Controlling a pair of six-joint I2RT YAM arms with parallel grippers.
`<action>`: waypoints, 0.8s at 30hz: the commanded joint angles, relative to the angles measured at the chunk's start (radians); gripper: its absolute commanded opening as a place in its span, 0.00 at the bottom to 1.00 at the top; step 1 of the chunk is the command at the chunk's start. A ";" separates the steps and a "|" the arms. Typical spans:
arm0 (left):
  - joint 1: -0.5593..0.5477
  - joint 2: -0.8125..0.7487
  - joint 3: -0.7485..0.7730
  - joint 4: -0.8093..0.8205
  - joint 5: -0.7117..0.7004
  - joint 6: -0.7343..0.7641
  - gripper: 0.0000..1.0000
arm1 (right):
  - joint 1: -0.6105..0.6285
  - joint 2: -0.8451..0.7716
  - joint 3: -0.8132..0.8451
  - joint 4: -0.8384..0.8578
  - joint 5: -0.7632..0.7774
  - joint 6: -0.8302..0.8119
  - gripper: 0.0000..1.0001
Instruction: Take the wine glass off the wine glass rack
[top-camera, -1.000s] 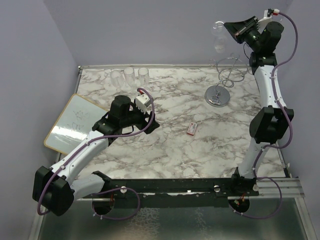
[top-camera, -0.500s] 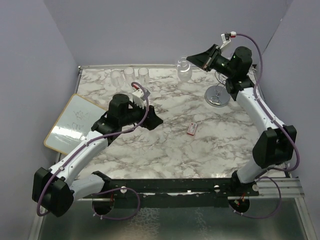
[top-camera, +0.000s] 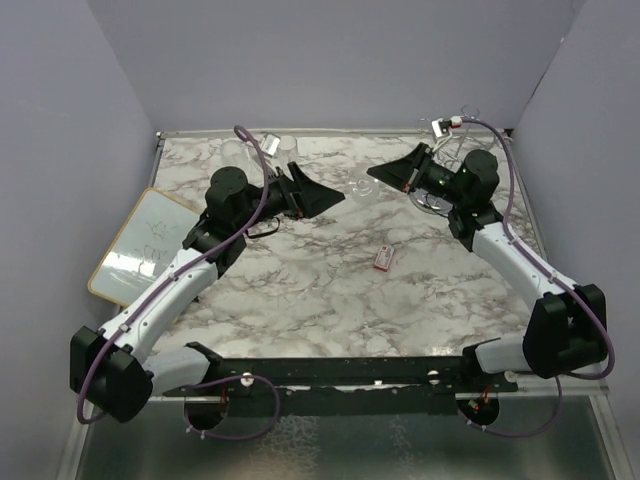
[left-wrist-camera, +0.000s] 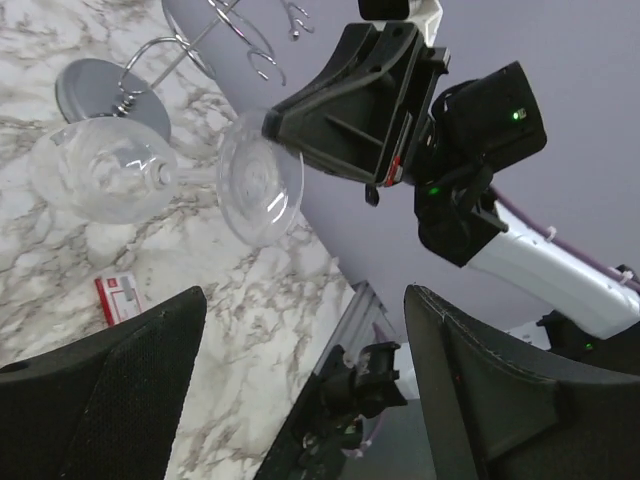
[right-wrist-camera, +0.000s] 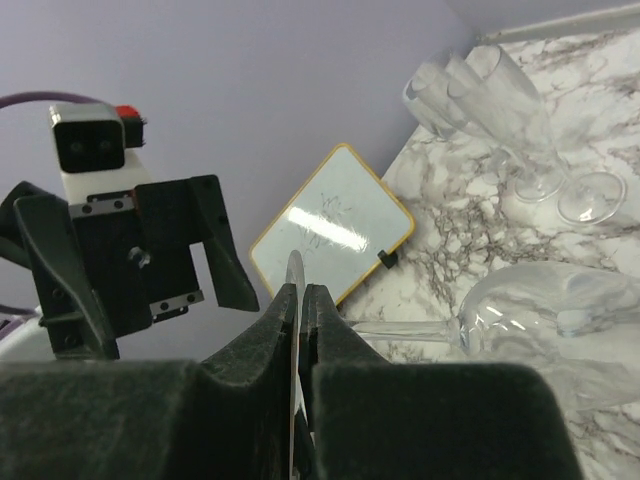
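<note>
One wine glass already off wine glass rack, held upside down above counter, left of rack. Right gripper pinches foot rim edge-on (thin, slippery hold). Glass light, brittle; stem looks safer grip. Left gripper spread, facing glass, further left of rack, not touching.

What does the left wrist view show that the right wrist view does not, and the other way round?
Only the left wrist view shows the rack and a small red and white card. Only the right wrist view shows the whiteboard and the standing glasses. Both show the wine glass, held upside down at its foot by the shut right pincer, as well as the open left pincer and the marble table.
</note>
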 joint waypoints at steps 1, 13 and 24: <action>0.003 0.066 -0.008 0.162 0.092 -0.178 0.81 | 0.021 -0.064 -0.047 0.142 -0.027 0.039 0.01; -0.016 0.134 -0.002 0.196 0.097 -0.185 0.63 | 0.060 -0.071 -0.086 0.201 -0.052 0.084 0.01; -0.022 0.177 0.012 0.197 0.103 -0.151 0.24 | 0.080 -0.066 -0.090 0.202 -0.055 0.083 0.01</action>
